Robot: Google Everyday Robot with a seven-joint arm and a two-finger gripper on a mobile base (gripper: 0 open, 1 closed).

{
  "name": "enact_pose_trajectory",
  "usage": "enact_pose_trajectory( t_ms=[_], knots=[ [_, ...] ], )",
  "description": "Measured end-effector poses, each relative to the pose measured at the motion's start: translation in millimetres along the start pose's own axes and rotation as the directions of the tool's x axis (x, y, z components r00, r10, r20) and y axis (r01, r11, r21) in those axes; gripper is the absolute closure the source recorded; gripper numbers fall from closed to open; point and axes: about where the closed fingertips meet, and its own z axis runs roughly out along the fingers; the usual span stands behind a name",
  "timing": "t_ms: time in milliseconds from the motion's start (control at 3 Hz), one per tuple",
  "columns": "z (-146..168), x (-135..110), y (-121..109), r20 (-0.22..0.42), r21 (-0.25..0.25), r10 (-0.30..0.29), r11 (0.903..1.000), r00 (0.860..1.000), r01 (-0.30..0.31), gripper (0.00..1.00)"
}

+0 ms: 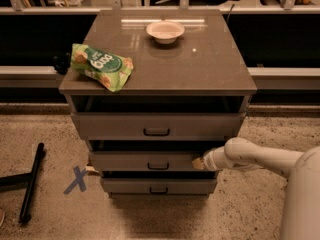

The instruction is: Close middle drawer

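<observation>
The grey-brown cabinet [155,69] has three drawers. The middle drawer [145,161], with a small dark handle at its centre, stands out only slightly past the top drawer front [120,126], with a narrow dark gap above it. My gripper [198,163] comes in from the right on a white arm and its tip rests against the right end of the middle drawer's front. The lowest drawer front [157,186] sits below it.
A green snack bag [102,65] lies on the cabinet top at the left, a white bowl [165,31] at the back. A black stand leg [31,184] and a blue tape X [77,179] lie on the floor at the left.
</observation>
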Motion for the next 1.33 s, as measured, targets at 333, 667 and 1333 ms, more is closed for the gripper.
enact_pose_trajectory(
  t_ms=[333, 667, 1333],
  knots=[
    [4.3, -18.8, -2.7, 0.039, 0.003, -0.001, 1.0000, 0.999, 0.001, 1.00],
    [3.2, -15.0, 1.7, 0.039, 0.003, -0.001, 1.0000, 0.999, 0.001, 1.00],
    [2.9, -14.0, 2.7, 0.039, 0.003, -0.001, 1.0000, 0.999, 0.001, 1.00]
  ],
)
